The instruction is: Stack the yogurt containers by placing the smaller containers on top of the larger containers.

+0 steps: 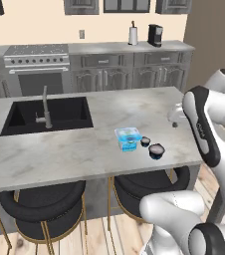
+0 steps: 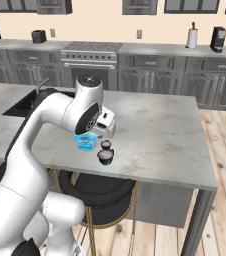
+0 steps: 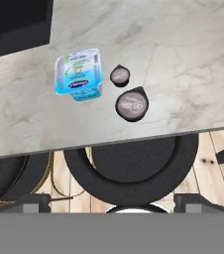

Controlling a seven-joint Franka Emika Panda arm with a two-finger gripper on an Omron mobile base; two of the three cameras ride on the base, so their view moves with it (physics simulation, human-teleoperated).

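Note:
A flat light-blue tub with a pale printed lid rests on the island counter near its front edge. Just right of it stands the tiny dark cup. The bigger dark cup sits a little nearer the edge. All three stand apart on the marble. My gripper hovers high above them, pointing down. It holds nothing, and its dark fingertips are spread wide at the bottom of the hand view.
A black sink with a faucet lies left of the tub. The counter's front edge runs just below the cups, with black round stools beneath. Bare marble stretches to the right.

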